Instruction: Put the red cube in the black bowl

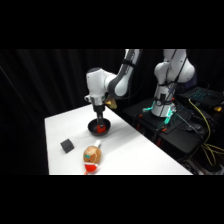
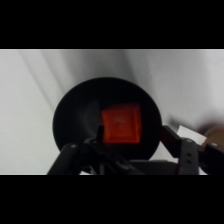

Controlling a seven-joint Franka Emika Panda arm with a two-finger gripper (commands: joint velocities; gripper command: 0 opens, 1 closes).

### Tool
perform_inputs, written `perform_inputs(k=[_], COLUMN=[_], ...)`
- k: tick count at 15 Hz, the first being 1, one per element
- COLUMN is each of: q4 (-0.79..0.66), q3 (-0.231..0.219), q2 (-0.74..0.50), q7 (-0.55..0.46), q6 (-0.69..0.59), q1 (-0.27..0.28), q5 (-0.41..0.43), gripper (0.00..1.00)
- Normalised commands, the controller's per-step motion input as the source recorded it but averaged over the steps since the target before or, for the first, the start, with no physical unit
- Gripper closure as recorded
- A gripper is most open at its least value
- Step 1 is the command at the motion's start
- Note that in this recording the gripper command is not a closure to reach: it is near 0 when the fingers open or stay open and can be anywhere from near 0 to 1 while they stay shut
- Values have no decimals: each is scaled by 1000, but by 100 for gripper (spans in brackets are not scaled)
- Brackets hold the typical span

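Red cube (image 2: 120, 124) is seen inside the black bowl (image 2: 70, 112); the gripper (image 1: 99, 119) above it is open.

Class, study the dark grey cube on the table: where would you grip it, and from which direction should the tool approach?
Grip the dark grey cube across two opposite side faces, coming straight down from above. It sits flat on the white table, apart from the black bowl and the egg-shaped toy, so its sides look free; the flat parallel faces probably suit a two-finger pinch.

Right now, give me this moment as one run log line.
stage: placing | red cube: inside black bowl | gripper: directly over bowl, fingers open | grey cube: on table, untouched
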Motion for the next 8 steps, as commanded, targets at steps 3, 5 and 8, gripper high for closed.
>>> perform_inputs(k=[3, 5, 8], q4=[-12, -174, -286], q3=[-145, -49, -2], q2=[-77, -341, -601], q7=[247, 118, -4], q6=[100, -40, -230], q1=[125, 131, 139], q5=[-96, -64, -165], gripper=[0, 0, 0])
